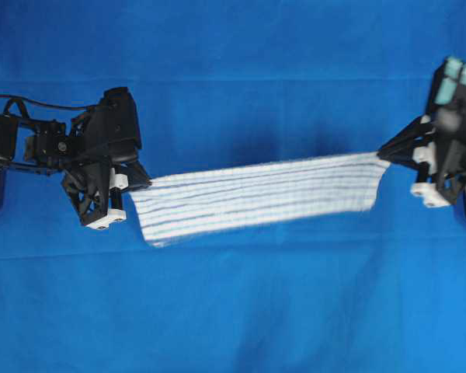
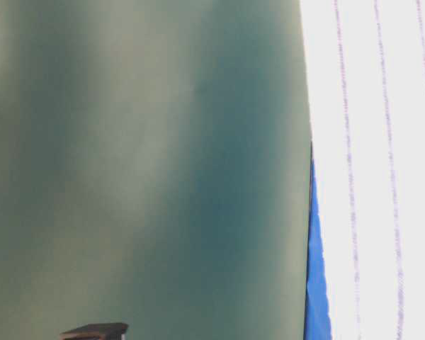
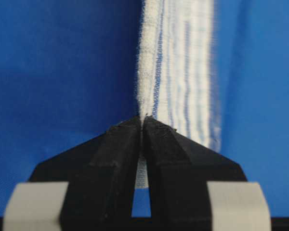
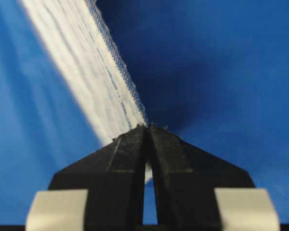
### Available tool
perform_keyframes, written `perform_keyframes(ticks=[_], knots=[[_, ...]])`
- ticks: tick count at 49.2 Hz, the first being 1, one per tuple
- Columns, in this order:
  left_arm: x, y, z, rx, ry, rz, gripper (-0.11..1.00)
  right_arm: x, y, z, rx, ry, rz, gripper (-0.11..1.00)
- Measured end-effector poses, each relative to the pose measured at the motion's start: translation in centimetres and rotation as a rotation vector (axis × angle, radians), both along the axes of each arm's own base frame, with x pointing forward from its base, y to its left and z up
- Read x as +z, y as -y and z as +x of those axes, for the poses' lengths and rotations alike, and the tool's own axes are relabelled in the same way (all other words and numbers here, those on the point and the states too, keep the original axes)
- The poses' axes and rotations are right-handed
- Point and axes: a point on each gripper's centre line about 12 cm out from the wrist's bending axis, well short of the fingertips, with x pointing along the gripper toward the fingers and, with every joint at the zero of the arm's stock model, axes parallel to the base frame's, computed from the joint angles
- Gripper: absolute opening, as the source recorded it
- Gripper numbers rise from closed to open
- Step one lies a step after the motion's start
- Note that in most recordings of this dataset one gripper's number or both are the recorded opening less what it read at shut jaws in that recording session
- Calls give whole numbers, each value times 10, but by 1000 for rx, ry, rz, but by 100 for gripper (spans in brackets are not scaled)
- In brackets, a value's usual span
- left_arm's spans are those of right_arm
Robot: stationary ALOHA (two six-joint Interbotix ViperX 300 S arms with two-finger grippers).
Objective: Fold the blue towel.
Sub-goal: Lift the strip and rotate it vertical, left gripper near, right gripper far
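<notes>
Black arms, black fingers (image 3: 120, 159) with white pads.

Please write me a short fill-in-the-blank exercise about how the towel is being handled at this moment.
1. The striped towel is gripped by ____ grippers at once.
2. The left gripper has its fingers ____ on the towel's edge.
3. The towel stretches between the left gripper and the right gripper, above a solid ____ table covering.

Missing words: two; shut; blue

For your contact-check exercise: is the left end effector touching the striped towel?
Touching. The left wrist view shows the left end effector shut on the towel edge.
</notes>
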Motion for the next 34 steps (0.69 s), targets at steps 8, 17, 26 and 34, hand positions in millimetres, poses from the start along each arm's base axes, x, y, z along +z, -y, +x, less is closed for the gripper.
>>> perform_keyframes(ticks=[8,17,26,34], knots=[[6,4,2,-9,18,-3,1,6,0,-4,-2,23,-2,2],[12,12,13,-33,57,-6,1,2,0,1,1,15,-4,2],[19,31,37,-86,118,-10,1,-1,12,15,-15,27,-44,2],[27,52,63,-134,151,-15,1,1,39,28,-69,29,-116,2]])
